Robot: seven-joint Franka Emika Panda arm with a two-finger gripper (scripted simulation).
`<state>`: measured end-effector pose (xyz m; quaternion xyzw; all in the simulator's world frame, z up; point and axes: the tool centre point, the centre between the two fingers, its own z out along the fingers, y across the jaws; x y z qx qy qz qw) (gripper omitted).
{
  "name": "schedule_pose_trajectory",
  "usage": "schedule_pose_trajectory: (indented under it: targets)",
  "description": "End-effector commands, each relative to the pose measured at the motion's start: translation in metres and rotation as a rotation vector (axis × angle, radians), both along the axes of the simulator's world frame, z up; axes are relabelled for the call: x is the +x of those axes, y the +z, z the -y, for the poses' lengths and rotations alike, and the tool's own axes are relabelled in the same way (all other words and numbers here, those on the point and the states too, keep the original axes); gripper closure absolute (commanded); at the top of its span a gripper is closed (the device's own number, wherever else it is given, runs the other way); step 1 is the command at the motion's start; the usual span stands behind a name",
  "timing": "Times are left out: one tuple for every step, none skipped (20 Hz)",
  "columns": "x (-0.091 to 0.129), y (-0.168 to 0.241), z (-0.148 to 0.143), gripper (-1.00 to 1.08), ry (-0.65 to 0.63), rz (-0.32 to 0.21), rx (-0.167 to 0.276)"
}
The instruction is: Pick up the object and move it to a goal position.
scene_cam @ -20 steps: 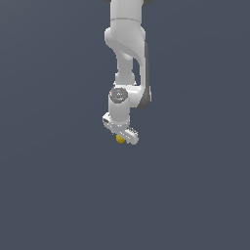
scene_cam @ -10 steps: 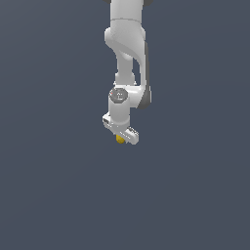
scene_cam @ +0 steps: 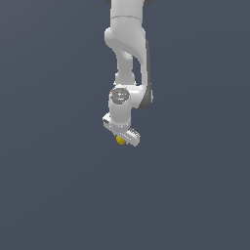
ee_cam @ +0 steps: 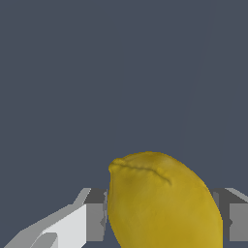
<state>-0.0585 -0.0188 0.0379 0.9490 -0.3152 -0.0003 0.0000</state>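
The object (scene_cam: 119, 140) is a small yellow roundish lump that peeks out under the white gripper (scene_cam: 121, 138) in the exterior view. In the wrist view the object (ee_cam: 162, 203) fills the space between the two grey-white fingers (ee_cam: 92, 215), which press against its sides. The gripper is shut on it. The arm hangs straight down from the top of the exterior view, with the hand near the middle of the picture. Most of the lump is hidden behind the hand in the exterior view.
Only a plain dark blue-grey ground (scene_cam: 58, 195) shows around the arm (scene_cam: 127, 44) in both views. No goal marker shows.
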Motion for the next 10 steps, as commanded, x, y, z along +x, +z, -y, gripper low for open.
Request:
schedule_pose_trajectory:
  targets:
    - [0.009,0.007,-0.003,1.08,0.000,0.001,0.000]
    - [0.013,0.011,-0.004,1.08,0.000,0.001,0.000]
    - [0.017,0.014,-0.005,1.08,0.000,0.001,0.000]
    - [0.022,0.018,-0.007,1.08,0.000,0.001,-0.001]
    - [0.027,0.022,-0.008,1.08,0.000,0.001,-0.001]
    - [0.032,0.026,-0.010,1.08,0.000,0.001,-0.001]
    - [0.038,0.031,-0.012,1.08,0.000,0.001,-0.001]
    - [0.044,0.035,-0.014,1.08,0.000,0.001,-0.001]
    - [0.050,0.040,-0.016,1.08,0.000,0.001,-0.002]
    - [0.056,0.045,-0.018,1.08,0.000,0.001,-0.002]
